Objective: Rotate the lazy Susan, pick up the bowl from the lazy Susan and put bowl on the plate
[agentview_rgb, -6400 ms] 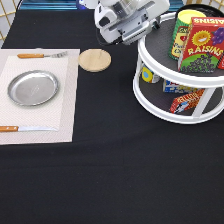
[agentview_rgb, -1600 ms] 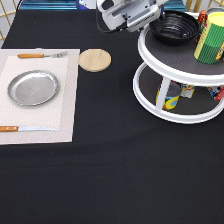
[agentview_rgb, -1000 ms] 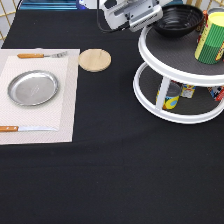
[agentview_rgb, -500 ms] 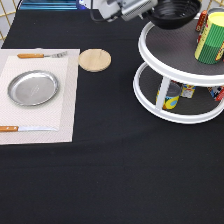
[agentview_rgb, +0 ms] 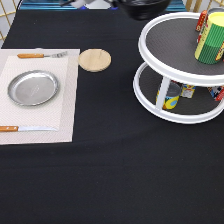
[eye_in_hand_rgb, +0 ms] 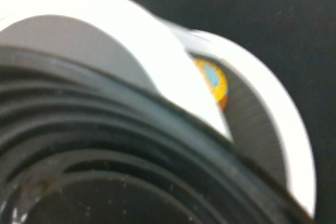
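- Exterior view: the bowl [agentview_rgb: 141,7] hung at the top edge, lifted clear of the lazy Susan [agentview_rgb: 181,70] and just off its upper-left rim. Only its dark underside showed, rim cut off by the frame, so it looked roughly level with no long axis to speak of.
- The gripper was out of frame above the bowl; whether its fingers were spread or clamped could not be told.
- The plate [agentview_rgb: 33,87] lay flat on a pale placemat [agentview_rgb: 66,100] at the left, well apart from the bowl, with a fork [agentview_rgb: 41,55] above it and a knife [agentview_rgb: 25,128] below. A wooden coaster [agentview_rgb: 94,59] sat between mat and turntable.
- Bare black cloth stretched between the turntable and the plate.
- A yellow can [agentview_rgb: 211,36] stood on the lower tier.
- Wrist view: the bowl's [eye_in_hand_rgb: 90,165] concentric ridges filled the near field, with the white turntable rim [eye_in_hand_rgb: 150,60] behind it.
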Tool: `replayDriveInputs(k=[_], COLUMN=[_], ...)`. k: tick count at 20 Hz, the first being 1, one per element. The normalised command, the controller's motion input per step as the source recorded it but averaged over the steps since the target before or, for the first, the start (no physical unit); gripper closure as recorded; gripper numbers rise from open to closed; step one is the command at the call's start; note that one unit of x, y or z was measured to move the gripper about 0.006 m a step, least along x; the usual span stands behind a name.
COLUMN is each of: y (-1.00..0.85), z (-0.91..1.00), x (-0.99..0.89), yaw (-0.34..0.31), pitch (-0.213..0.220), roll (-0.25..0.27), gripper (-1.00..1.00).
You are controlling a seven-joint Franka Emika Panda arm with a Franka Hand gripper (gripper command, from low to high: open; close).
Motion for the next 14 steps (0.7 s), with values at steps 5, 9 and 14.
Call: replayDriveInputs(k=[5,9,14], y=[-1.0,-0.82,-0.54], z=[0.15,0.07,0.01], x=[0.21,0.17,0.08], yaw=[0.0,-0.068,-0.166], pitch=[-0.029,-0.044,-0.063], roll=[0.0,0.0,-0.001], gripper=[1.0,1.0,1.0])
